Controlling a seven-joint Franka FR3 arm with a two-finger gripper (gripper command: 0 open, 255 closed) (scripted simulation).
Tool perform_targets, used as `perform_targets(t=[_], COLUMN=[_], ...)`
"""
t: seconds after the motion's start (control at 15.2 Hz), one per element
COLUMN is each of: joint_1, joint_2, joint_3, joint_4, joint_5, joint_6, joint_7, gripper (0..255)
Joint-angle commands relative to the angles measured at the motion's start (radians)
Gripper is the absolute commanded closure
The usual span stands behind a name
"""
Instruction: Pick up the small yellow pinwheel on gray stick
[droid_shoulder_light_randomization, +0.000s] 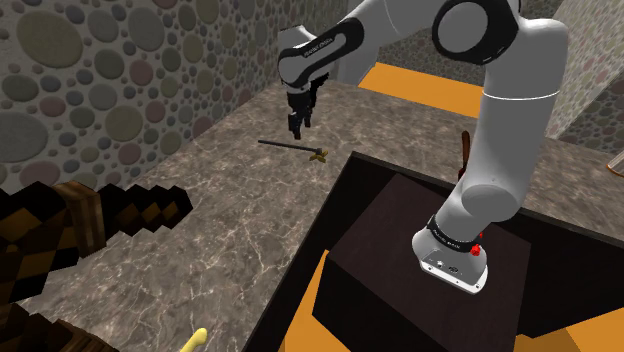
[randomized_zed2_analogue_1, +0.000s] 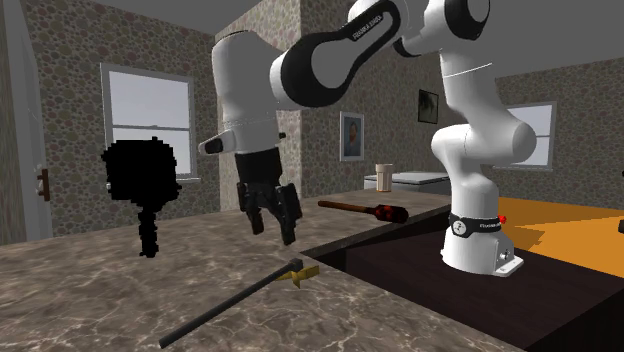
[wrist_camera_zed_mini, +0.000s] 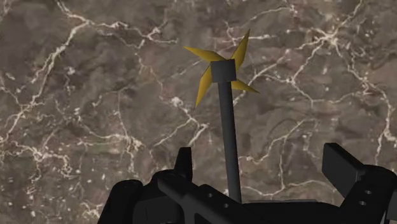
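The pinwheel (droid_shoulder_light_randomization: 318, 155) lies flat on the dark marble counter (droid_shoulder_light_randomization: 220, 200), its small yellow blades at one end of a thin dark grey stick (randomized_zed2_analogue_1: 230, 304). My black gripper (droid_shoulder_light_randomization: 300, 124) hangs above the stick, clear of the counter, with its fingers apart and nothing between them. In the second exterior view the gripper (randomized_zed2_analogue_1: 274, 226) is a short way above and to the left of the yellow head (randomized_zed2_analogue_1: 301, 272). The wrist view looks straight down: the stick (wrist_camera_zed_mini: 228, 133) runs out from between the fingers (wrist_camera_zed_mini: 339, 164) to the yellow blades (wrist_camera_zed_mini: 219, 69).
The dark stand (droid_shoulder_light_randomization: 400, 250) borders the counter at the shoulder view's right. A blocky black and brown object (droid_shoulder_light_randomization: 90, 220) sits at the left. A brown-handled tool (randomized_zed2_analogue_1: 362, 208) lies behind the stand, with a cup (randomized_zed2_analogue_1: 384, 177) farther back. A yellow item (droid_shoulder_light_randomization: 195, 341) shows at the bottom edge.
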Motion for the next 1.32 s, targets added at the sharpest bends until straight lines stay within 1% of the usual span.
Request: perform_targets(t=[0.0, 0.2, 0.26, 0.73, 0.86, 0.92, 1.25], joint_1=[0.001, 0.003, 0.003, 0.003, 0.003, 0.003, 0.005], joint_2=[0.085, 0.212, 0.223, 0.287, 0.287, 0.287, 0.282], joint_3=[0.004, 0.009, 0.01, 0.01, 0.01, 0.01, 0.011], joint_4=[0.069, 0.181, 0.191, 0.184, 0.184, 0.183, 0.181], joint_5=[-0.005, -0.015, -0.016, -0.017, -0.017, -0.017, -0.017], joint_6=[-0.004, -0.017, -0.018, 0.053, 0.053, 0.054, 0.051], joint_7=[-0.019, -0.045, -0.047, -0.044, -0.044, -0.044, -0.042], gripper=[0, 0, 0, 0, 0, 255, 255])
